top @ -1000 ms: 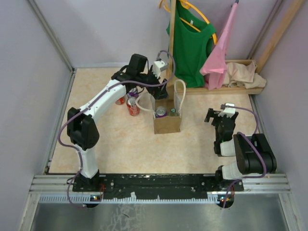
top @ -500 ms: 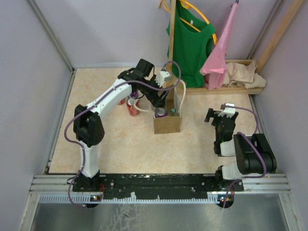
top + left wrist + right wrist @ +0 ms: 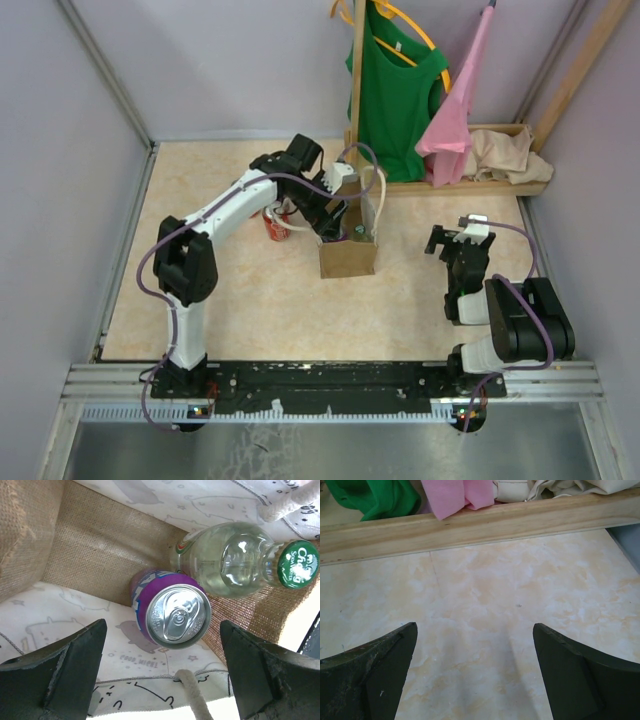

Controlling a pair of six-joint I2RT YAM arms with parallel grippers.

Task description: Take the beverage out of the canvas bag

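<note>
We see the left claw (image 3: 162,630) released over the purple can (image 3: 175,612) inside the canvas bag (image 3: 348,258); the right claw (image 3: 475,630), right of the bag, is also released.

We saw soft, even light, and the worktop (image 3: 260,300) looked bright with only faint shadows. Shiny white spots glowed on the can (image 3: 177,611) lid and the bottle (image 3: 235,562). Up close, the dark jaws looked a little fuzzy in both wrist views.
</note>
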